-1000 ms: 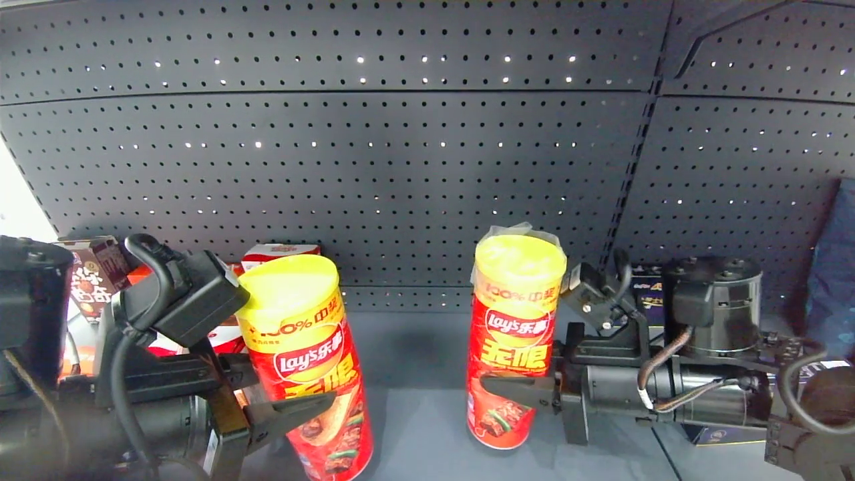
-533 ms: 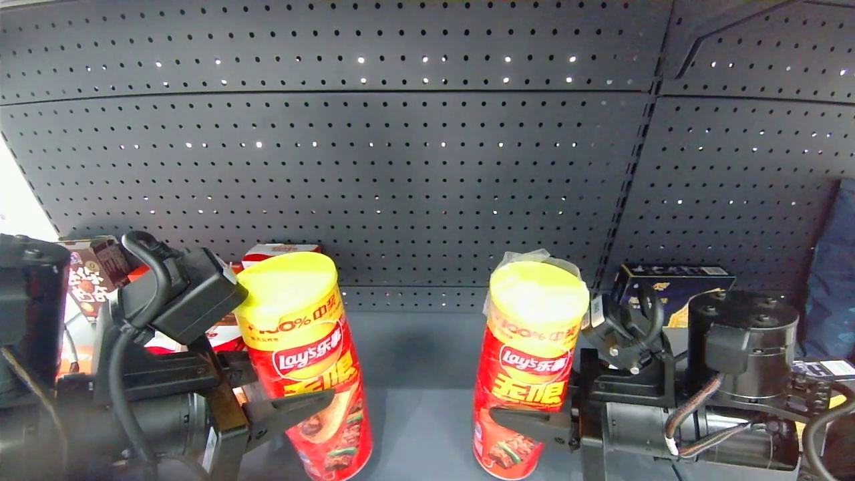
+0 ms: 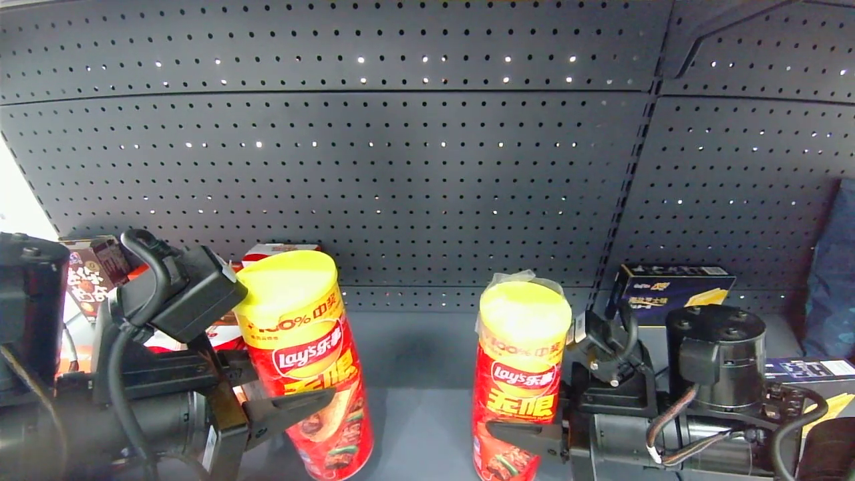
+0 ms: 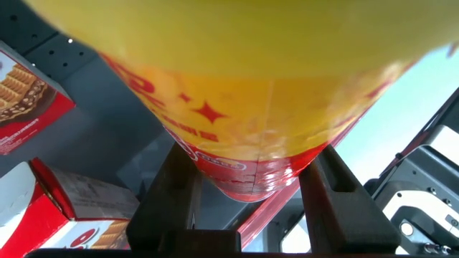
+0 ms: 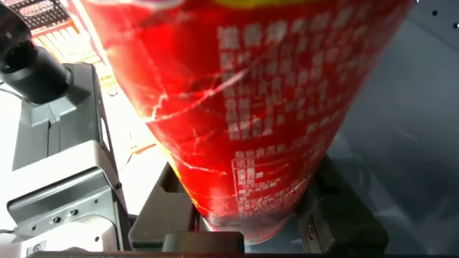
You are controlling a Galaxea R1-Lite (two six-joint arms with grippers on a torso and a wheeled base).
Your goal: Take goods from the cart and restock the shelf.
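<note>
- Fingers (image 3: 288, 410) of the left gripper (image 3: 294, 386) clamp the left chip can (image 3: 302, 334), tilted over the shelf (image 3: 414, 381)
- Right gripper (image 3: 520, 429) squeezes the right chip can (image 3: 521, 361), upright, perhaps just off the shelf floor

Glossy wrap, plastic lids: left can (image 3: 307, 347), right can (image 3: 518, 374). Matt perf. metal: backboard (image 3: 401, 167).

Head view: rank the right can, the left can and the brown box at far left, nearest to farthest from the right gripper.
1. right can, held in the jaws of the right gripper.
2. left can, across the shelf to the left.
3. brown box, far left at the back.
</note>
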